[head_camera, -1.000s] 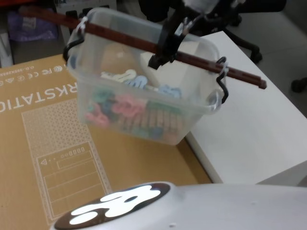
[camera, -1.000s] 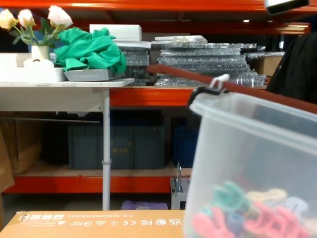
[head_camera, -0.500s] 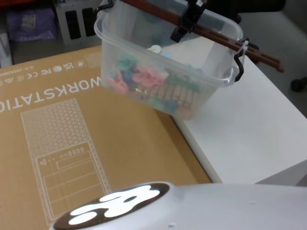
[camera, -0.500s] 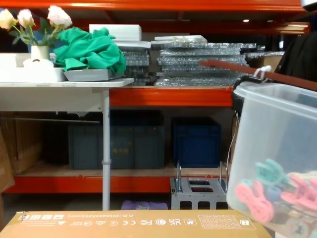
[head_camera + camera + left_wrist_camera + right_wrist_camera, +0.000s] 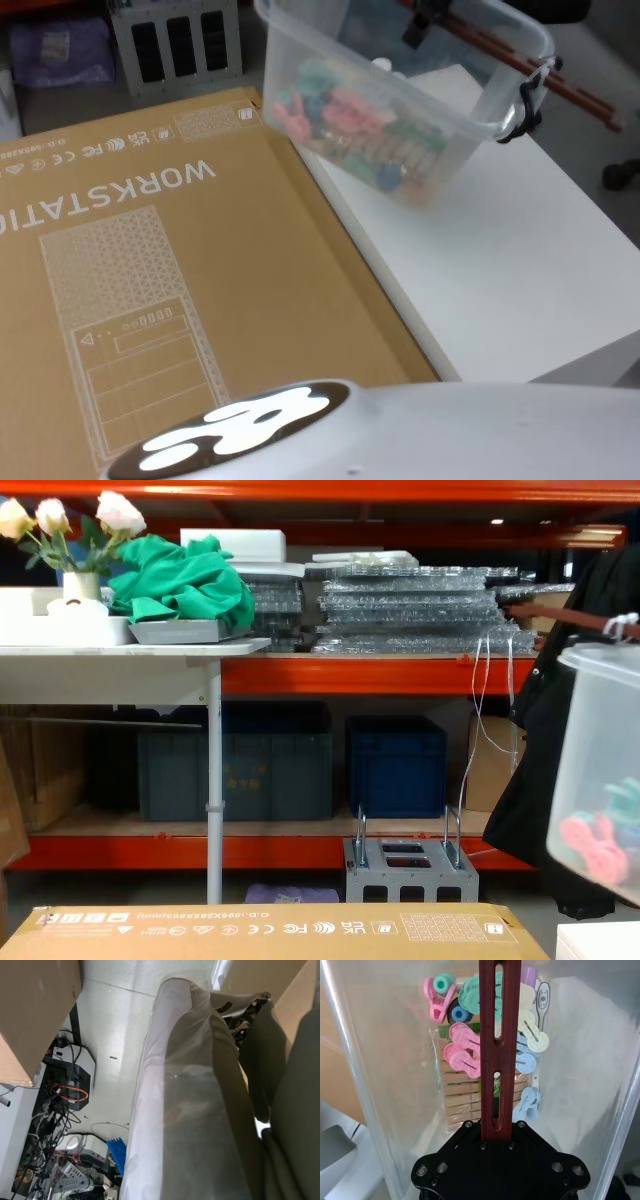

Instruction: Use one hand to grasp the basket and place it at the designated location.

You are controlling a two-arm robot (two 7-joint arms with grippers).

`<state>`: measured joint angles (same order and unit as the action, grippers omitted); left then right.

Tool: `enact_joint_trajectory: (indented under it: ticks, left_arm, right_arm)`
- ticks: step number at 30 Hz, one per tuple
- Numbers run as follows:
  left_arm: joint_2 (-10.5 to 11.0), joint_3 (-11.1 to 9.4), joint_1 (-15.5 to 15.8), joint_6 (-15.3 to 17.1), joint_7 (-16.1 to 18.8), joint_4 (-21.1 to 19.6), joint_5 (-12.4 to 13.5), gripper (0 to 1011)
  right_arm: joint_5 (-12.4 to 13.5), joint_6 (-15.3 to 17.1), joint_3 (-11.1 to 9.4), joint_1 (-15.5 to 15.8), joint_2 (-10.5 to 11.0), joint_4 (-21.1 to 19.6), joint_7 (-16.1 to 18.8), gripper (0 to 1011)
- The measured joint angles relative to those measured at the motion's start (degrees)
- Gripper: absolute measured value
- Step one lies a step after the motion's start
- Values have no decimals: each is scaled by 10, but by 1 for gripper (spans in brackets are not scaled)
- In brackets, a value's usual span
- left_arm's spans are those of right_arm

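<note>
My right claw (image 5: 496,1134) is clamped on the reddish-brown handle (image 5: 506,1060) of the basket (image 5: 497,92), which hangs at the upper right of the head view, above the white counter (image 5: 520,270). Half a second ago it overlapped the cardboard box (image 5: 150,260). Now it sits clear of it, with the pegs (image 5: 350,110) heaped inside.

Warehouse-like storeroom: orange steel racking (image 5: 340,675), dark blue crates (image 5: 395,765), flat cardboard box (image 5: 150,280).
</note>
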<state>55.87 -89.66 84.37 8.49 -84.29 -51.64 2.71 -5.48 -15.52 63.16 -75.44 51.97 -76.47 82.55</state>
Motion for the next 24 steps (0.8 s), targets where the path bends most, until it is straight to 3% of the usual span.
enact_joint_trajectory:
  ticks: [9, 24]
  left_arm:
    - [0, 0, 0, 0, 0, 0, 0, 0]
    - [0, 0, 0, 0, 0, 0, 0, 0]
  right_arm:
    - [-18, 22, -3, -2, -4, 65, 1, 0]
    - [-43, 70, -6, 11, -10, 133, 2, 0]
